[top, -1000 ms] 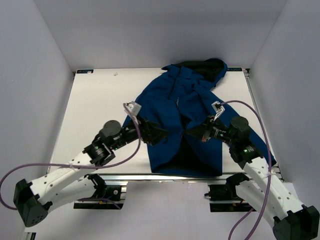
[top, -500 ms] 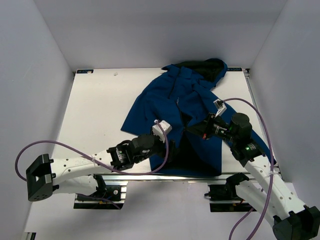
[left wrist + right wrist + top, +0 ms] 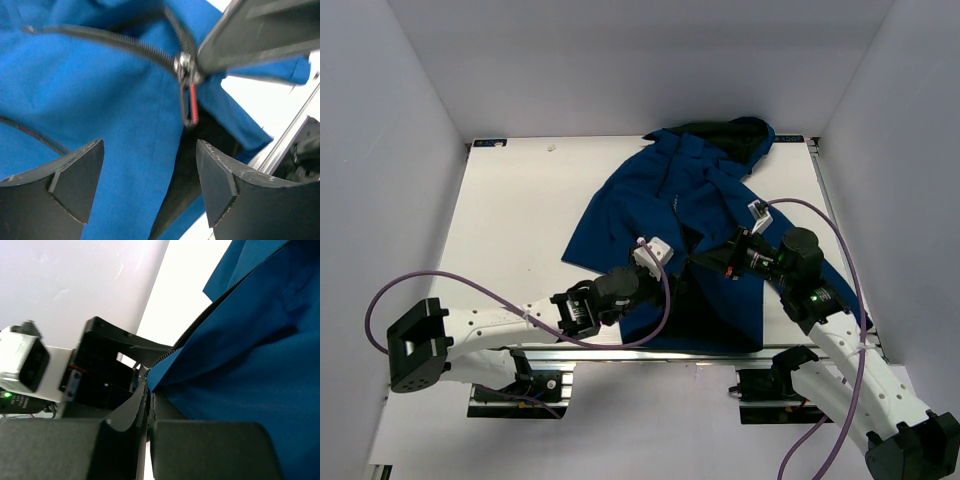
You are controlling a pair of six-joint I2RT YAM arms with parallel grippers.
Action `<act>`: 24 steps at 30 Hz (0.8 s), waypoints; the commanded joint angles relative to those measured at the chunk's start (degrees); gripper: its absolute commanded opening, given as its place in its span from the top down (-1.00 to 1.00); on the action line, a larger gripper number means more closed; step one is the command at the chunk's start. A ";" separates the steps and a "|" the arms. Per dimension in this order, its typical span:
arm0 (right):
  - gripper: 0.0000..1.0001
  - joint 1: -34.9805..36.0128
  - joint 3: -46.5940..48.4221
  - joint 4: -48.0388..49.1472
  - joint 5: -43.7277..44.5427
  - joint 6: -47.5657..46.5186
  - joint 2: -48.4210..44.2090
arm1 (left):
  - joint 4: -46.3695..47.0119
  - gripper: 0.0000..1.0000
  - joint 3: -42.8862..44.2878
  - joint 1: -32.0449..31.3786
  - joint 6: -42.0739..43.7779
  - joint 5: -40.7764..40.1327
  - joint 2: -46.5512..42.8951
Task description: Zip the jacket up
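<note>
Closest in, by the front edge of the tabletop (image 3: 510, 220), the left gripper (image 3: 150, 152) is spread wide. Its two dark fingers (image 3: 70, 175) stand apart with nothing caught between them, just blue cloth behind. In its wrist view the zipper pull (image 3: 191, 105), a metal loop with a red strip, dangles in the gap just above those fingers, a bit blurry. The zipper (image 3: 120, 40) runs off up and to the left from the slider (image 3: 184, 67). The right gripper (image 3: 148, 392) is pressed together and pinching the jacket (image 3: 690, 190) at its front edge, right next to the slider. In its own wrist view the blue edge slants down from the upper right into the closed fingers. From above, the two grippers sit close together over the lower front of the jacket, one coming in from each side. The jacket lies spread on the right half of the tabletop with its hem at the near edge, and the black lining (image 3: 695, 310) shows where the front gapes open below the grippers. Further back the blue body angles away, and the hood (image 3: 745, 130), dark inside, sits at the far edge near the right back corner.
</note>
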 commanded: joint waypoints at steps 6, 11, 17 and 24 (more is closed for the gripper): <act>1.00 0.13 -1.92 6.89 -3.53 4.61 -0.36 | 8.69 -0.56 1.59 -0.31 2.31 -3.07 1.02; 1.00 0.13 -2.45 8.22 -4.23 5.75 -0.71 | 8.43 -0.47 2.99 -0.31 2.74 -3.77 3.83; 1.00 0.13 -2.71 8.21 -4.85 6.46 -0.89 | 8.95 -0.21 2.65 -0.57 3.53 -6.31 3.57; 1.00 0.13 -4.02 5.93 -0.99 7.77 -0.54 | 9.65 0.38 0.71 -1.63 4.33 -7.11 0.41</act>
